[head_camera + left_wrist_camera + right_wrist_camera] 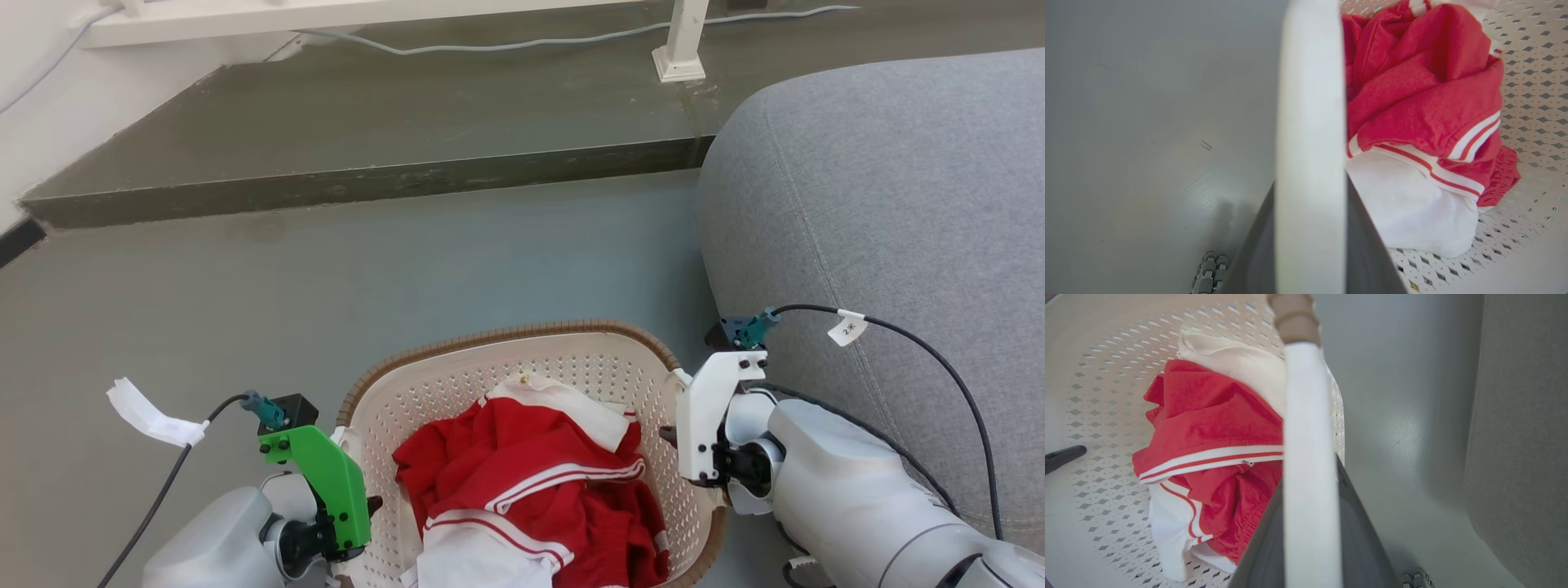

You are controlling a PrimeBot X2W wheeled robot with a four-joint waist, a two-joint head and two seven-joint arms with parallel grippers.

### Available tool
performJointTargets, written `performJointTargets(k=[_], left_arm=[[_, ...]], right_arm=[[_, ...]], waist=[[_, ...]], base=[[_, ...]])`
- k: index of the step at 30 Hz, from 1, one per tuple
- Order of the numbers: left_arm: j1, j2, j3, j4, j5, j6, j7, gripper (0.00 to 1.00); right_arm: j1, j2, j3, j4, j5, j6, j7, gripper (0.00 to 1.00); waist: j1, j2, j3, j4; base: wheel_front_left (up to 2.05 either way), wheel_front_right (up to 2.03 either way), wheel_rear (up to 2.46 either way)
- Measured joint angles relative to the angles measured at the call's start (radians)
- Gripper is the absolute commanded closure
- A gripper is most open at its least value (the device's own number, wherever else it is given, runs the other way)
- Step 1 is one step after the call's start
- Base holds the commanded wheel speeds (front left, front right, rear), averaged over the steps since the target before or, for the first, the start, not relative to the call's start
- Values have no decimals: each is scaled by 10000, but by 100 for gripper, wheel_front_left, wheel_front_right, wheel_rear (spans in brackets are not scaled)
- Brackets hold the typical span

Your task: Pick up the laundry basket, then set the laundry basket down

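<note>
The laundry basket [445, 392], a small cream-white perforated plastic tub with rounded corners and a brown woven-look rim, lies low in the head view between the robot's two arms. It is over the smooth grey floor [408, 269] and just beside the rounded grey fabric sofa [882, 204] on the robot's right. Whether its base touches the floor cannot be told. Inside it lies a crumpled red garment with white stripes [522, 465], heaped over white cloth. The left gripper [1310, 185] pinches the basket's white left side handle [1310, 122]. Its two long dark fingers [1367, 253] press against either side of the bar, one over the floor and one inside the basket. The right gripper [1309, 473] pinches the white right side handle [1308, 416] in the same way, its dark fingers [1265, 551] tight on both sides, with the sofa near its outer side. In the right wrist view, a dark fingertip [1063, 456] of the left gripper shows against the far perforated wall. Beyond the basket, a dark raised step [367, 184] runs across the floor. A white post [679, 49] stands on the step and a pale cable [490, 45] trails over it.
</note>
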Motion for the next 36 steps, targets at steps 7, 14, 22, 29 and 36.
performJointTargets(k=[7,14,22,29,36], left_arm=[[-4,36,-36,-12,-2,0,-63,100],[-257,176,-69,-102,4,0,-362,100],[-836,443,-86,-418,203,0,-853,100],[-1247,698,-100,-648,428,-2,-1350,100],[-1667,888,-94,-811,550,-4,-1820,100]], right_arm=[[-1,-13,54,-77,17,-2,-17,100],[-206,-21,59,-213,27,-2,-376,100],[-704,-33,8,-324,10,-2,-1041,100],[-1104,-10,-6,-447,-6,-19,-1555,100],[-1500,-19,-44,-606,-10,-125,-2004,100]], waist=[[0,0,75,-27],[0,0,466,-67],[0,0,1401,-104],[0,0,2313,-123],[1,0,3145,-147]], base=[[0,0,0],[0,0,0],[0,0,0],[0,0,0],[0,0,0]])
